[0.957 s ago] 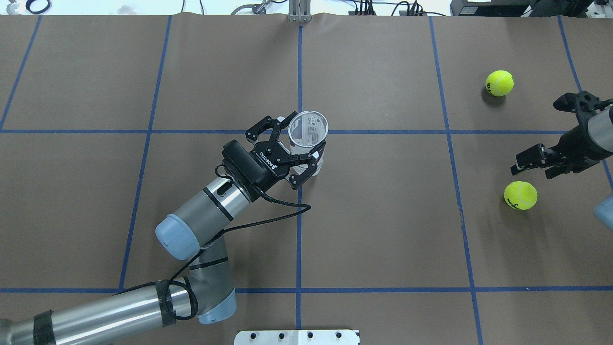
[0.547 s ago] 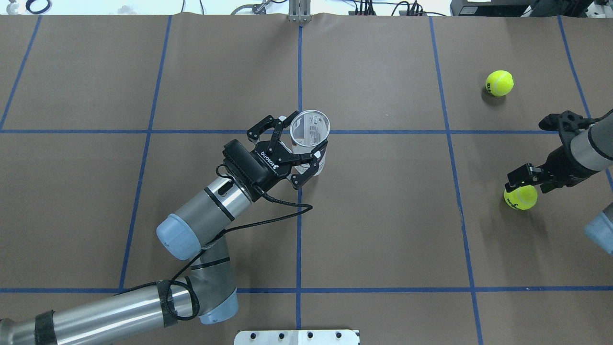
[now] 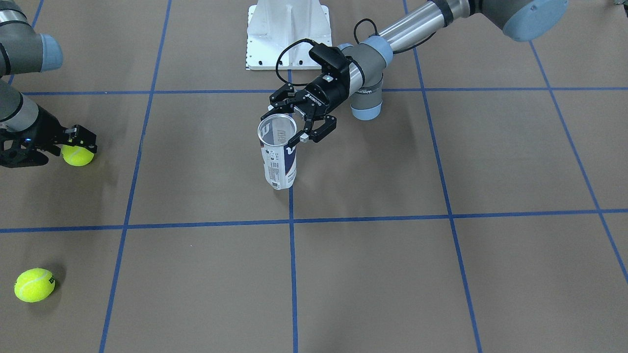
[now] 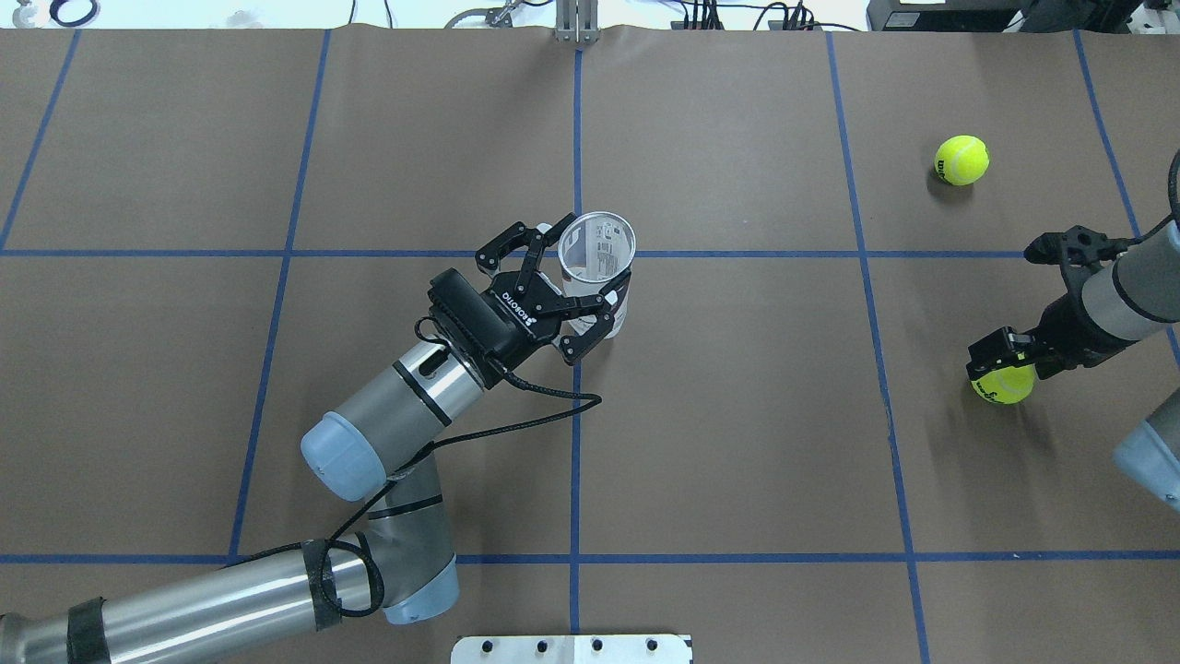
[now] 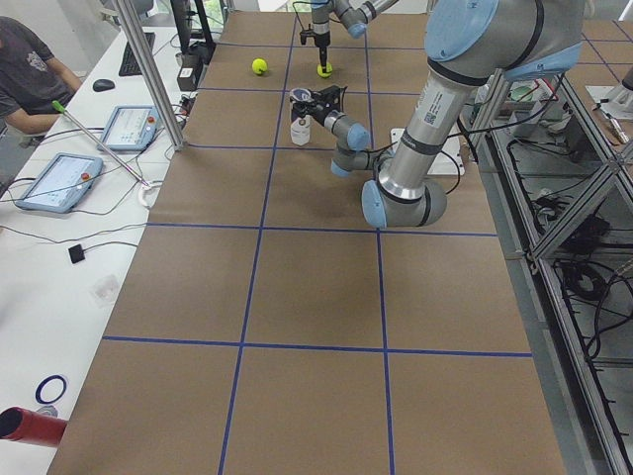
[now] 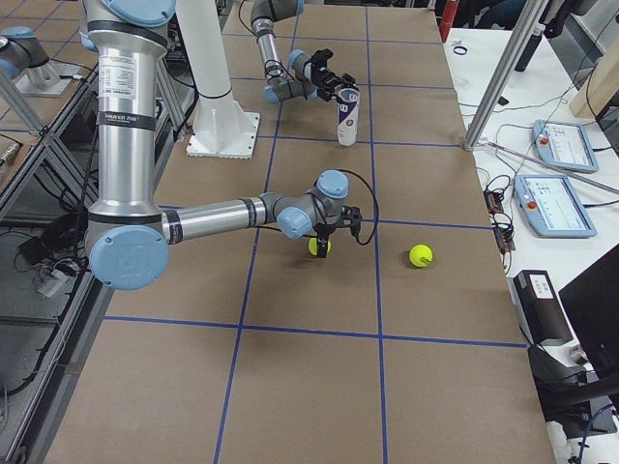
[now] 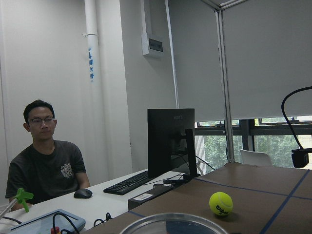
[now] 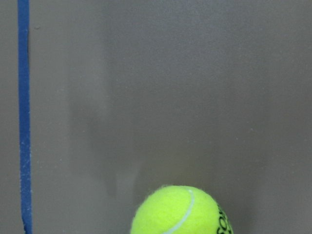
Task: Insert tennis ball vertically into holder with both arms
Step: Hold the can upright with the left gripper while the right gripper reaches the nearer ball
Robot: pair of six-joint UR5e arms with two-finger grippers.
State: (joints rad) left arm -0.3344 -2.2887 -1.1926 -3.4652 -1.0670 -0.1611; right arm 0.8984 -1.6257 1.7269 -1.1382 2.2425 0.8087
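The holder (image 4: 597,247), a clear can with a silver rim and a navy-and-white label, stands upright at the table's centre; it also shows in the front view (image 3: 279,159). My left gripper (image 4: 583,293) is shut on the holder just below the rim. One tennis ball (image 4: 1008,385) lies on the robot's right side of the table. My right gripper (image 4: 1000,361) is open and low over it, fingers down beside it. The right wrist view shows this ball (image 8: 180,212) at the bottom edge. A second tennis ball (image 4: 961,160) lies farther back.
The white pedestal base (image 3: 287,34) stands at the robot's edge of the table. Blue tape lines (image 4: 575,138) grid the brown table. An operator (image 7: 45,163) sits beyond the far edge, with tablets (image 5: 59,181) and cables.
My right gripper has moved left and down onto the nearer tennis ball. The left gripper and the holder have hardly moved.
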